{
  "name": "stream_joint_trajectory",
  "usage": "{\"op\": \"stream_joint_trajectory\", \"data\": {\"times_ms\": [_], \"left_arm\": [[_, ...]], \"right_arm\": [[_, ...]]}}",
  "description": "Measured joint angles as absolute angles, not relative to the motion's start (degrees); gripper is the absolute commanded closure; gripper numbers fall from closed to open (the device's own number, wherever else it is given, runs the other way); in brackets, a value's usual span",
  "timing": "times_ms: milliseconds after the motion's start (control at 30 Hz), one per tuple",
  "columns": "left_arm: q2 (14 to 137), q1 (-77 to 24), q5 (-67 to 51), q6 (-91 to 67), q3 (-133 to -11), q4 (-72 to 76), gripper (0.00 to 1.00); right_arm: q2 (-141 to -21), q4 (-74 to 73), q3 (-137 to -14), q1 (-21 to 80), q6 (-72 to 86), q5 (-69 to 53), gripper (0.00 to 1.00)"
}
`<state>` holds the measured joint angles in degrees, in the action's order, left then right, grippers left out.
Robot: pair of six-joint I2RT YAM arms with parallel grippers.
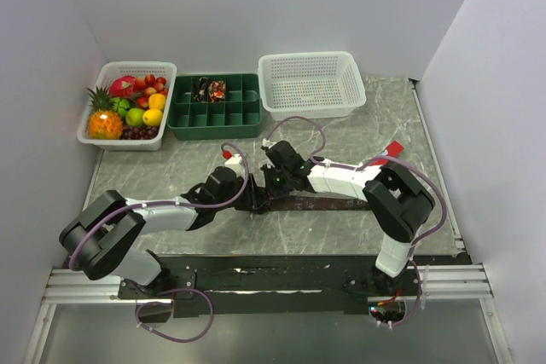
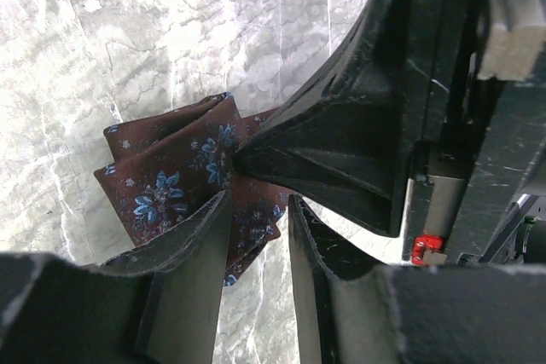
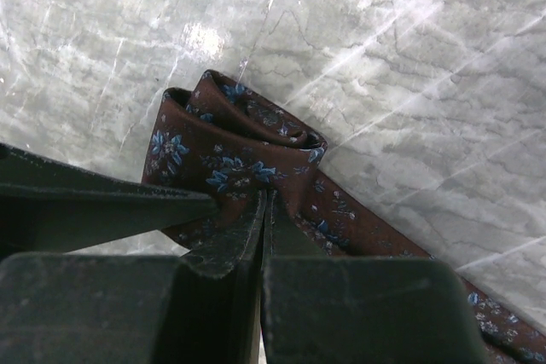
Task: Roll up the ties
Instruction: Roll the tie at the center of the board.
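Two arms meet over your marble table (image 1: pixel 171 168), where the brown floral tie (image 1: pixel 320 203) stretches rightward from its part-rolled left end, the left gripper (image 2: pixel 258 236) jaws parted around that roll, the right gripper (image 3: pixel 264 210) jaws pressed closed onto its fabric.

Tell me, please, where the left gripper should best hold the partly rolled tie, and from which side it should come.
Probably the rolled end of the tie, taken across its width from the open left side. The coil is thick and firm there; the flat tail runs right, where the right gripper pinches it.
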<state>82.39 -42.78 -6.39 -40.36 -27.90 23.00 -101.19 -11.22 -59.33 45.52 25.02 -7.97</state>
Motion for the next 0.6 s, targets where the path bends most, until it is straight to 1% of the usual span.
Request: {"op": "stream_joint_trajectory", "data": {"times_ms": [100,167,200,233,267,333,467,600], "left_arm": [[82.35,-42.78,-6.11,-40.82,-28.01,22.72,0.57],[81.84,-42.85,-5.48,-41.41,-28.21,21.89,0.53],[81.19,-42.94,-4.89,-41.65,-28.27,21.1,0.49],[80.16,-43.0,-4.23,-41.87,-28.27,20.08,0.4],[78.76,-43.0,-3.57,-42.13,-28.27,18.74,0.37],[75.77,-43.11,-2.02,-42.76,-28.27,16.45,0.26],[70.39,-42.7,1.72,-44.12,-28.27,12.8,0.27],[70.59,-40.66,1.8,-45.21,-27.64,11.27,0.29]], "right_arm": [[-101.54,-11.25,-59.61,45.6,25.04,-7.86,1.0],[-101.54,-11.22,-59.61,45.67,25.12,-7.75,1.0],[-101.54,-11.2,-59.61,45.74,25.21,-7.6,1.0],[-101.51,-11.18,-59.59,45.76,25.23,-7.44,1.0],[-101.51,-11.16,-59.57,45.82,25.26,-7.27,1.0],[-101.49,-11.16,-59.51,45.87,25.43,-6.87,1.0],[-101.49,-11.11,-59.4,45.93,25.63,-6.48,1.0],[-101.49,-10.96,-59.35,46.17,25.69,-6.02,1.0]]}}
